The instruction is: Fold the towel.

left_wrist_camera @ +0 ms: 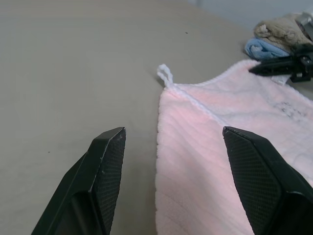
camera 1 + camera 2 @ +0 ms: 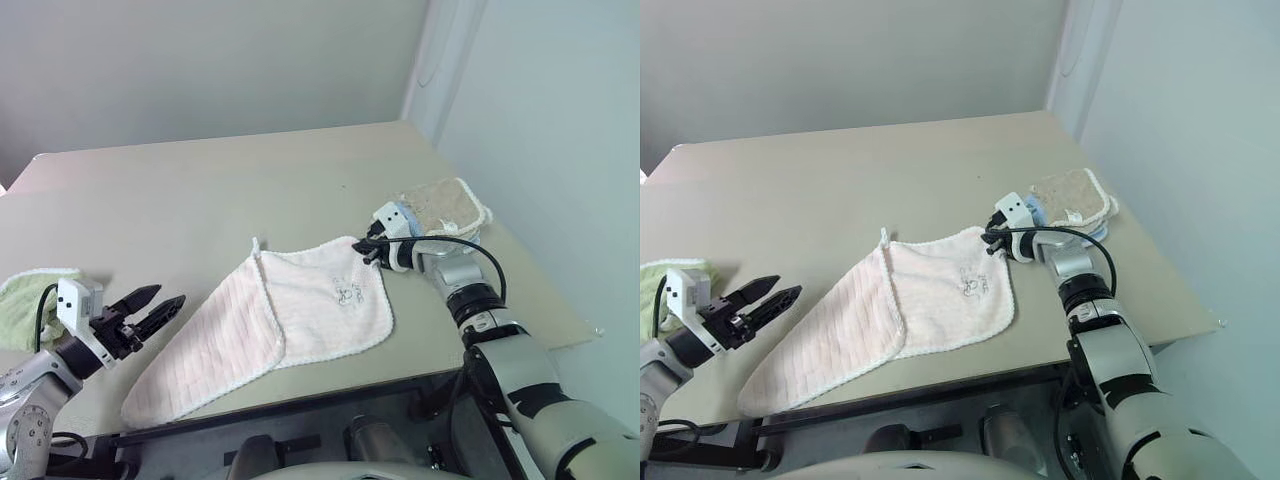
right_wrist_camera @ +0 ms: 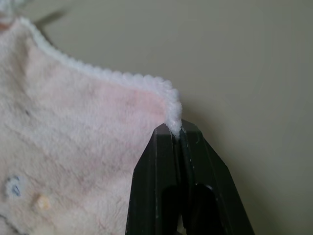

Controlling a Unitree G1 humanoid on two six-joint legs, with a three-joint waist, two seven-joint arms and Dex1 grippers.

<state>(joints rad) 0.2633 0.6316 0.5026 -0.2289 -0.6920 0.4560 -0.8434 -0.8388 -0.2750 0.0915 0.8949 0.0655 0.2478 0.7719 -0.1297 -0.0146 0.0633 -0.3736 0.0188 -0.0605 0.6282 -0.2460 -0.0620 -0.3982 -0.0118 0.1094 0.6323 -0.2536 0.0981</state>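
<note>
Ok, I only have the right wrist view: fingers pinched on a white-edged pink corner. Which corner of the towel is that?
Observer: The far right corner of the towel, beside the tan cloth. The right gripper is shut on it.
Operator: Is the towel flat?
Observer: No, its left part is folded over, diagonally.
Operator: Where's the other arm?
Observer: The left gripper hangs open near the towel's near left end, not touching.
</note>
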